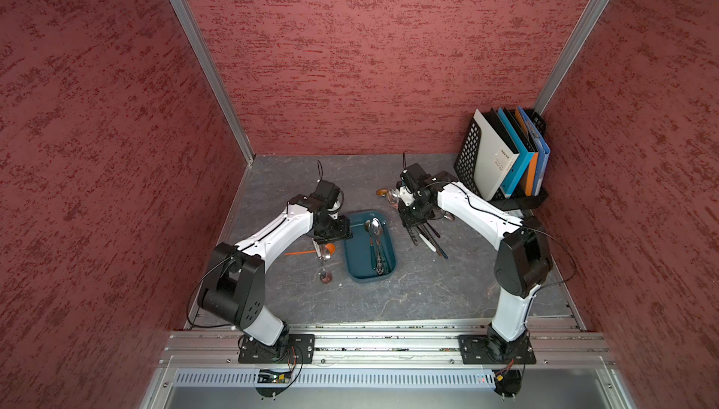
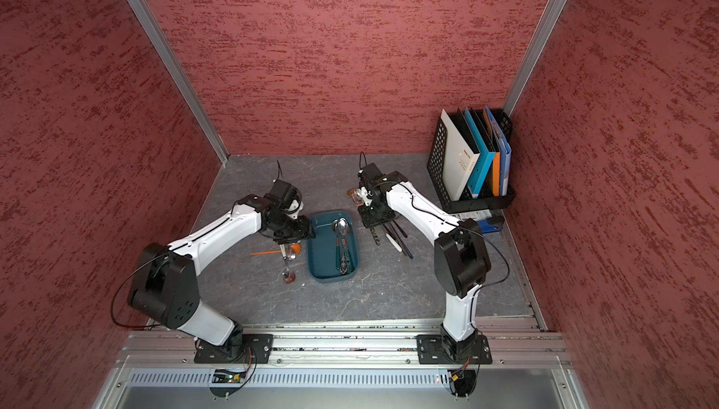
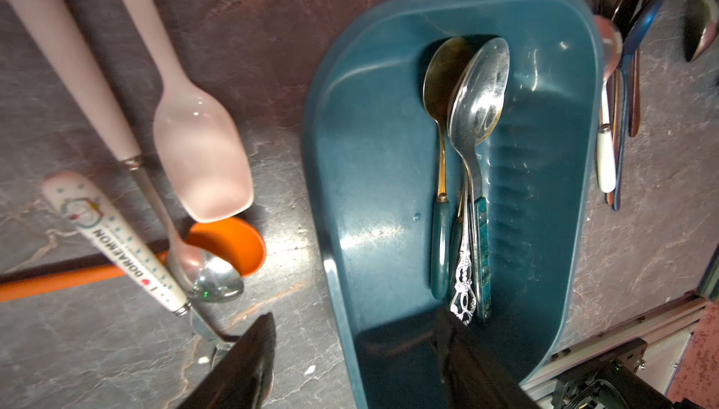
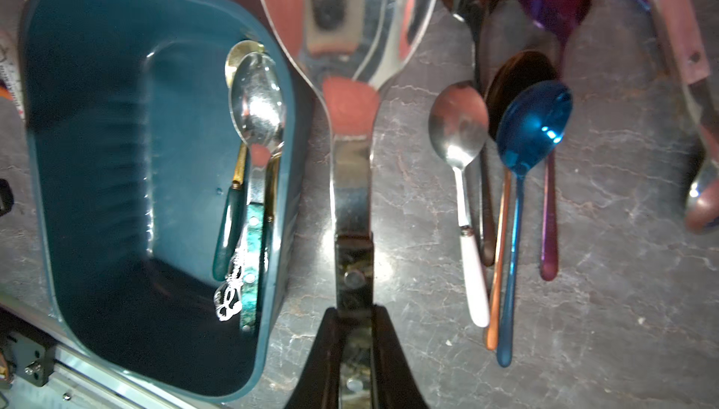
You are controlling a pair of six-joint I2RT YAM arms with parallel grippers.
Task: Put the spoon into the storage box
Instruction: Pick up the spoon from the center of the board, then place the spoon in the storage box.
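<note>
The dark teal storage box (image 1: 360, 255) (image 3: 373, 162) (image 4: 97, 115) lies mid-table with several spoons (image 1: 375, 232) (image 3: 476, 92) along its right side. My right gripper (image 4: 354, 333) (image 1: 409, 219) hovers just right of the box, shut on the dark riveted handle of a large steel spoon (image 4: 350, 37), whose bowl points toward the back wall. My left gripper (image 3: 358, 348) (image 1: 339, 234) is open and holds nothing. It straddles the box's left rim, with one finger over the table and one over the box floor.
Left of the box lie a pink spoon (image 3: 202, 154), an orange spoon (image 3: 229, 243), a Doraemon-handled spoon (image 3: 128, 247) and a pink-handled steel one (image 3: 218, 278). Right of it lie several more, a blue one (image 4: 533, 130) among them. A black mesh file rack (image 1: 502, 154) stands back right.
</note>
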